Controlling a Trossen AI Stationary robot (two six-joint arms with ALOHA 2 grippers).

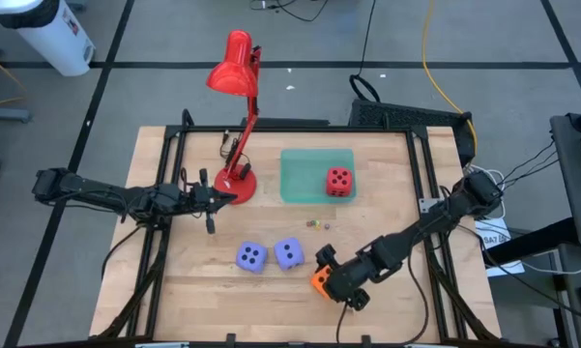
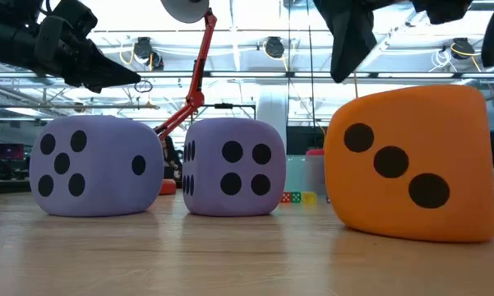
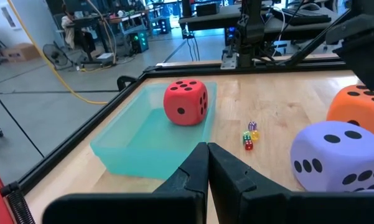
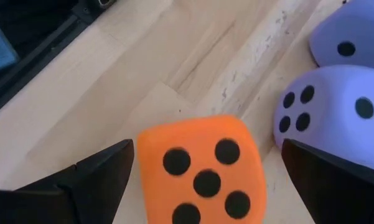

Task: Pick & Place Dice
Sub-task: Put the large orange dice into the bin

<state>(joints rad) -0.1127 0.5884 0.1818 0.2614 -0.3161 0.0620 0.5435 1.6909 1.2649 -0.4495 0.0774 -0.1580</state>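
The orange die (image 1: 318, 283) rests on the wood near the table's near edge, slightly tilted in the low view (image 2: 411, 164). My right gripper (image 1: 333, 275) is open and hovers just above it, one finger on each side (image 4: 207, 146); in the low view the fingertips (image 2: 346, 66) end above the die's top. Two lavender dice (image 1: 251, 256) (image 1: 288, 253) sit side by side to its left. The red die (image 1: 339, 181) stands inside the teal tray (image 1: 305, 174). My left gripper (image 1: 222, 198) is shut (image 3: 206, 152), raised beside the lamp base.
A red desk lamp (image 1: 234, 179) stands on the table left of the tray, its head over the far edge. Several tiny coloured dice (image 1: 314, 224) lie between the tray and the lavender dice. A black frame borders the tabletop (image 1: 174, 280).
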